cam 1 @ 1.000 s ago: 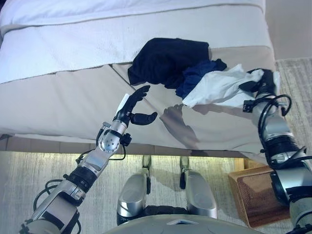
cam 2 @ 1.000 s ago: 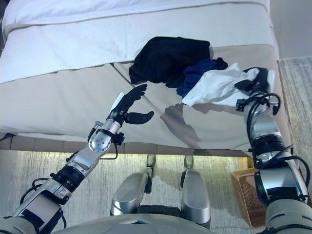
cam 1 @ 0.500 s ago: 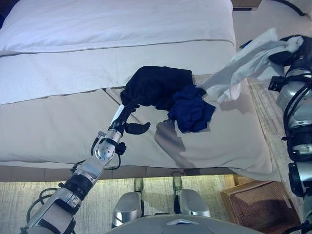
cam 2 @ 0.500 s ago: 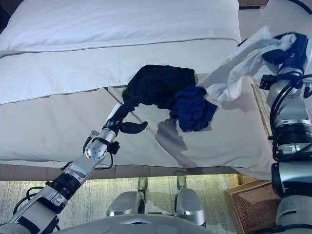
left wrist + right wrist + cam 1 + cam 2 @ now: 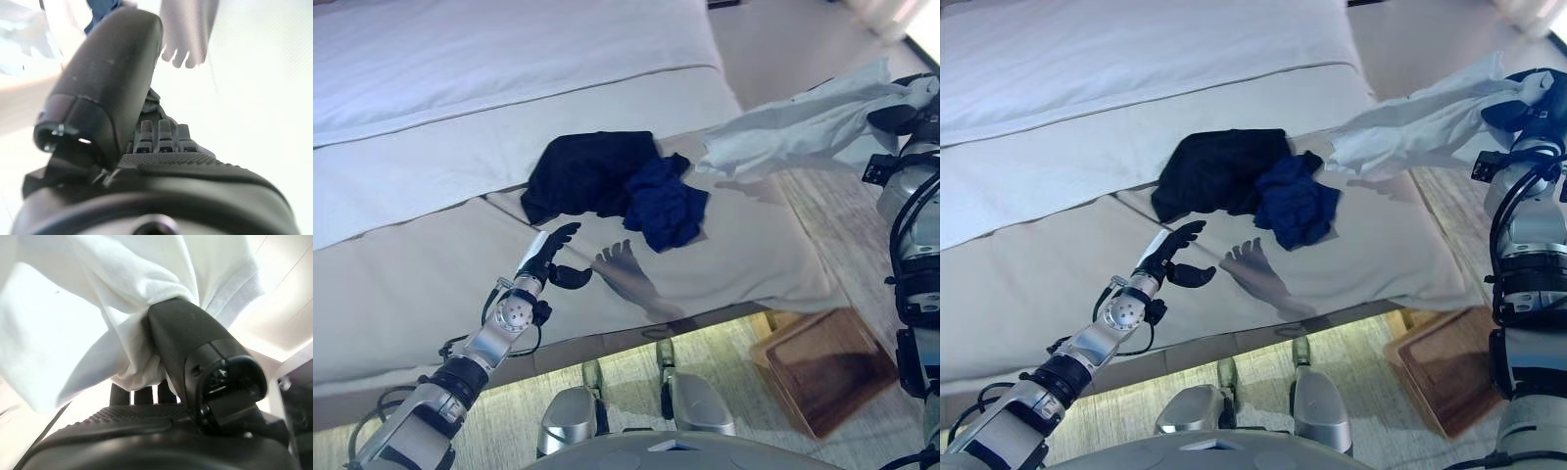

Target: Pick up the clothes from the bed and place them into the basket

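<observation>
My right hand [image 5: 904,114] is raised at the far right, shut on a white garment [image 5: 803,125] that hangs in the air, stretched toward the bed's corner. In the right wrist view the white cloth [image 5: 112,308] is bunched under the thumb [image 5: 195,342]. A black garment [image 5: 587,171] and a dark blue one [image 5: 664,203] lie crumpled together on the beige bedcover [image 5: 411,284]. My left hand [image 5: 548,259] hovers open just in front of the black garment, touching nothing. A brown wicker basket [image 5: 822,367] stands on the floor at the lower right.
The bed's white sheet [image 5: 489,69] fills the back. The bed's front edge [image 5: 636,328] runs across the middle, with pale carpet [image 5: 744,392] below it. Floor shows past the bed's right corner [image 5: 822,196].
The camera has swung toward the right. My right hand keeps the white garment lifted, now spread out sideways clear of the pile. The left hand has drawn back slightly from the black garment.
</observation>
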Available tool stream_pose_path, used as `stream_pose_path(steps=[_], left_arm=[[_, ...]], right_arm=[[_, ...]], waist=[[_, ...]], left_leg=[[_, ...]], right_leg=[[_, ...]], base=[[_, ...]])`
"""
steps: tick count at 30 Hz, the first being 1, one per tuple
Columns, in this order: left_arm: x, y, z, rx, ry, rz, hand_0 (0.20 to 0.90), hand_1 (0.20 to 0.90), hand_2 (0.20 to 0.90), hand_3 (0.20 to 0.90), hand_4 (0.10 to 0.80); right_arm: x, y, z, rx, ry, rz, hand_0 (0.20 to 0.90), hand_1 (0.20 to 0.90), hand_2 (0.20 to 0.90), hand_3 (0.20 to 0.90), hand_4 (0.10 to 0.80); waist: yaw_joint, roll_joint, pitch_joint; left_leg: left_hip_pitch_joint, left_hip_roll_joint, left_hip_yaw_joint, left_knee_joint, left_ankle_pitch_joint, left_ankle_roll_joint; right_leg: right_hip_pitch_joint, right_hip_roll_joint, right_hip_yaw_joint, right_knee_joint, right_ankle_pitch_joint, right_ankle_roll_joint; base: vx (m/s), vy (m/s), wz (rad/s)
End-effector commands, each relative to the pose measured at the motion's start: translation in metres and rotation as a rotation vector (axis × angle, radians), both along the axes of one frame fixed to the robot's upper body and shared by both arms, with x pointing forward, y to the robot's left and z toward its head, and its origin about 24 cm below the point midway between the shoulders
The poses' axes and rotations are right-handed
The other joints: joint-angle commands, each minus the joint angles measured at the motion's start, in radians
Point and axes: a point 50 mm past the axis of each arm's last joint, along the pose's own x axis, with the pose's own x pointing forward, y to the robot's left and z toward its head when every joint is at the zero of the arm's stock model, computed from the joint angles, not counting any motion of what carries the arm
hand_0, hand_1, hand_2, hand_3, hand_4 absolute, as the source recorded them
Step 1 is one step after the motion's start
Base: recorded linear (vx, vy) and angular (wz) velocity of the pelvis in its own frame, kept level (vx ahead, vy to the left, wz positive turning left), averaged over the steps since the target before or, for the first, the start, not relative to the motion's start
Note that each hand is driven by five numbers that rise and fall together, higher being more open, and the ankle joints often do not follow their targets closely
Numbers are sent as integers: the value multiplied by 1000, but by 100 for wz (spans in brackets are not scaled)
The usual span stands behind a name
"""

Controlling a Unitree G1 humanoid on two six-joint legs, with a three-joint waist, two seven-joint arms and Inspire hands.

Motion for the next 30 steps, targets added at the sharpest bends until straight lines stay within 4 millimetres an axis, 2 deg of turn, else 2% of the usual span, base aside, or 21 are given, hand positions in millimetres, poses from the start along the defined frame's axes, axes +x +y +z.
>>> stream_pose_path(steps=[1,6,14,21,30], left_arm=[[10,1,16,-46,-104,39,900,900,900,900,800],[5,-3,2,-80,-63,74,900,900,900,900,800],[0,-1,-2,-82,-49,56,900,900,900,900,800],[0,-6,-3,-66,-28,6,900,900,900,900,800],[-1,-13,-3,-88,12,-65,900,900,900,900,800]], right_arm=[[-11,-6,36,-113,-150,-17,300,300,300,200,100],[-17,-21,38,-122,-92,-43,300,300,300,200,100],[-37,-37,21,-119,-59,-141,300,300,300,200,100],[-51,-49,-1,-121,35,-178,300,300,300,200,100],[-62,-63,-54,-56,234,-255,300,300,300,200,100]], waist=[[-29,-31,-173],[-67,-32,-182],[-117,-21,-188],[-156,-8,-193],[-180,30,-168]], left_leg=[[-56,-29,-88,108,-101,-20],[0,-15,-63,24,-73,-37],[29,-7,-40,-15,-60,-47],[43,0,-17,-59,-42,-57],[36,11,16,-75,-30,-72]], right_leg=[[60,-60,35,-99,50,82],[78,-30,72,-151,52,69],[86,7,118,-167,44,55],[80,28,142,-185,49,56],[62,40,145,-208,57,55]], base=[[-5,-133,-79],[1,-82,-30],[0,-65,-15],[-1,-82,-12],[-18,-124,-6]])
